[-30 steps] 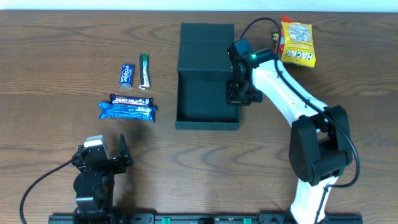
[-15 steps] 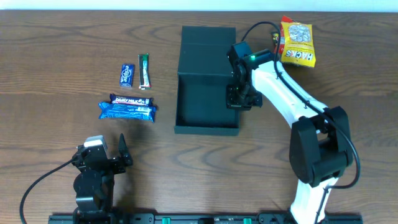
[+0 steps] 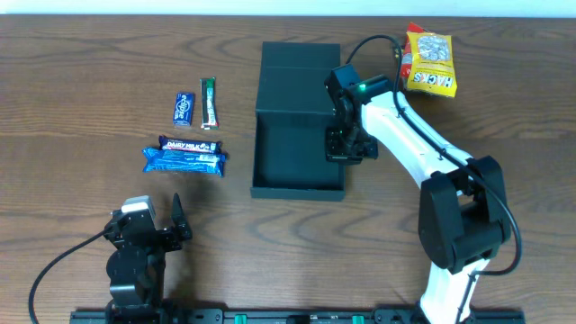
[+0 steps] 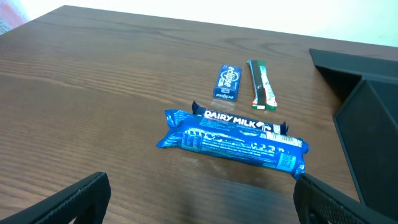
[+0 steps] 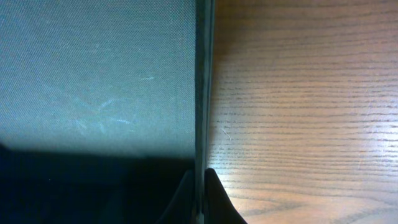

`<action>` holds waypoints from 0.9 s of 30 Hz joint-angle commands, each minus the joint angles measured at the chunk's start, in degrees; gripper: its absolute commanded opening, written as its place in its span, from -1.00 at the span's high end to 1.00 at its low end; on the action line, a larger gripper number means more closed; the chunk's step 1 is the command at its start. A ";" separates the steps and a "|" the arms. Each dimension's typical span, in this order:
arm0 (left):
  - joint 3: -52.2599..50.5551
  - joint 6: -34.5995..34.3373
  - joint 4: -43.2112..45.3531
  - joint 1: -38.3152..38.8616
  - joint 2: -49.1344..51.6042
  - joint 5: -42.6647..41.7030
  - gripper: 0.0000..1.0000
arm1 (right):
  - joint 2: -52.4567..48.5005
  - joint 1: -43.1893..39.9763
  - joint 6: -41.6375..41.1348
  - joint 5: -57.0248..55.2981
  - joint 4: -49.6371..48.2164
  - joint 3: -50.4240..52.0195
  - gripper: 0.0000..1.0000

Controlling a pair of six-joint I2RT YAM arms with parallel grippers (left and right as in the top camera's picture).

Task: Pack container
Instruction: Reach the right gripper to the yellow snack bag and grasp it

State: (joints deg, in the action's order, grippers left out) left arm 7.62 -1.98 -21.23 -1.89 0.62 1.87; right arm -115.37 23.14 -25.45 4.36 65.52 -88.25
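- The dark teal container (image 3: 297, 117), lid flap folded back at its 12 o'clock end, has slid a little toward 6 o'clock in the past second. It now sits just right of the bench's centre, open and with nothing visible inside.
- The right claw (image 3: 345, 144) is pinched shut on the container's 3 o'clock wall, whose thin edge runs between the fingers in the wrist view. It appears to be dragging the box nearer.
- Packing itself looks not yet begun; this reads as positioning the box within easier reach.
- The left claw (image 3: 151, 219) is spread wide and empty, parked at 7 o'clock.
- A yellow Hacks bag (image 3: 429, 61) lies at 1 o'clock. At 9 o'clock lie a Dairy Milk bar (image 3: 191, 144), a blue packet (image 3: 183, 162) touching it, an Eclipse packet (image 3: 184, 109) and a green stick (image 3: 209, 103).
- The bench (image 3: 81, 72) is brown woodgrain, with a pale strip beyond its far edge.
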 commanded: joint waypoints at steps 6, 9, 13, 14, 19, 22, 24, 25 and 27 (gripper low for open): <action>-1.16 -0.81 -0.42 -0.28 -0.37 0.02 -0.90 | -1.66 0.92 2.40 1.81 0.92 3.23 -0.04; -1.16 -0.81 -0.42 -0.28 -0.37 0.02 -0.90 | 2.21 0.26 3.56 1.31 0.04 3.17 -0.83; -1.16 -0.83 -0.42 -0.28 -0.37 0.02 -0.90 | 9.84 -0.85 3.67 -2.34 -1.53 2.95 -0.99; -1.16 -0.81 -0.42 -0.28 -0.37 0.02 -0.90 | 12.28 -1.31 3.67 -3.67 -2.08 2.73 -0.98; -1.16 -0.81 -0.42 -0.28 -0.37 0.02 -0.90 | 23.04 -4.63 9.44 -7.15 -10.60 2.71 -0.98; -1.16 -0.83 -0.42 -0.28 -0.37 0.02 -0.90 | 27.93 -6.71 13.97 -7.17 -15.34 2.71 -0.96; -1.16 -0.83 -0.42 -0.28 -0.37 0.02 -0.90 | 29.86 -7.58 14.45 -7.19 -17.00 2.71 -0.93; -1.16 -0.81 -0.42 -0.28 -0.37 0.02 -0.91 | 30.53 -7.98 14.40 -7.17 -17.51 2.71 -0.93; -1.16 -0.83 -0.42 -0.28 -0.37 0.02 -0.90 | 31.12 -8.72 14.71 -8.59 -18.23 2.73 -0.98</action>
State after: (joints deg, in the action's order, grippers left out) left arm 7.62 -1.96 -21.23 -1.89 0.62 1.87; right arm -85.06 15.46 -13.61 -1.98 47.72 -85.32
